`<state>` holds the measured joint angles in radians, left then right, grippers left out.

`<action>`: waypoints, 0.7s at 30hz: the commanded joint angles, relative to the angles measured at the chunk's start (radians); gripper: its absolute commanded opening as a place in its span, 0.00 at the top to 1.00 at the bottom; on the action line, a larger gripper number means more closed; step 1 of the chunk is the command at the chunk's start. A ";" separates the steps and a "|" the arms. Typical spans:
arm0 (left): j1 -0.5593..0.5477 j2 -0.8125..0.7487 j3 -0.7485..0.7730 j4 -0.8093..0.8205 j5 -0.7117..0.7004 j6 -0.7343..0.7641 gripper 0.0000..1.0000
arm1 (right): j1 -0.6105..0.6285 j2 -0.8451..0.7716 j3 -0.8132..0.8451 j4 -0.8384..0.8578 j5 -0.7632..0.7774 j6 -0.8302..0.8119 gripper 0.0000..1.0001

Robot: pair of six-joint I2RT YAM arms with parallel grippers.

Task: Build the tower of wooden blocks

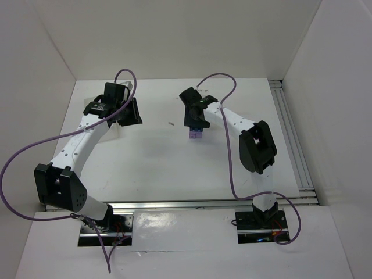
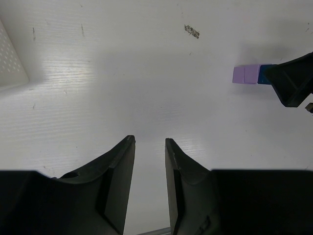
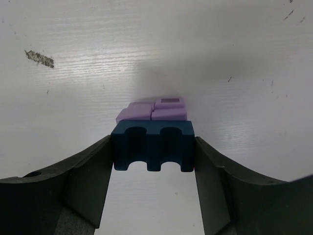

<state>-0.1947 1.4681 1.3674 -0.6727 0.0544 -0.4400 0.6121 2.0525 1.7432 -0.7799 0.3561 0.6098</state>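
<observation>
My right gripper (image 3: 153, 149) is shut on a dark blue block (image 3: 152, 142) with two arched cut-outs, holding it by its two sides. The blue block sits right against a cluster of light purple blocks (image 3: 152, 110) on the white table. In the top view the right gripper (image 1: 196, 116) is at the table's far middle, with the purple blocks (image 1: 196, 134) just below it. In the left wrist view the purple blocks (image 2: 246, 74) and the blue block (image 2: 264, 75) show at far right. My left gripper (image 2: 149, 142) is open and empty over bare table, at the far left in the top view (image 1: 131, 111).
A corner of a translucent white box (image 2: 11, 63) shows at the left edge of the left wrist view. A small dark scuff (image 1: 171, 123) marks the table between the grippers. White walls enclose the table; a metal rail (image 1: 290, 133) runs along the right side.
</observation>
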 commanded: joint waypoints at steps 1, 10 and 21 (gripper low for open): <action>0.006 -0.015 -0.001 0.022 0.013 0.026 0.56 | 0.011 0.000 0.047 -0.039 0.050 0.002 0.35; 0.006 -0.015 -0.001 0.022 0.013 0.026 0.56 | 0.011 0.020 0.067 -0.039 0.040 -0.007 0.35; 0.006 -0.006 -0.001 0.032 0.013 0.026 0.56 | 0.011 0.029 0.067 -0.039 0.030 -0.007 0.35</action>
<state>-0.1947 1.4681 1.3674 -0.6720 0.0551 -0.4400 0.6121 2.0747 1.7767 -0.7956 0.3737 0.6048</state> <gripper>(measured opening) 0.437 0.689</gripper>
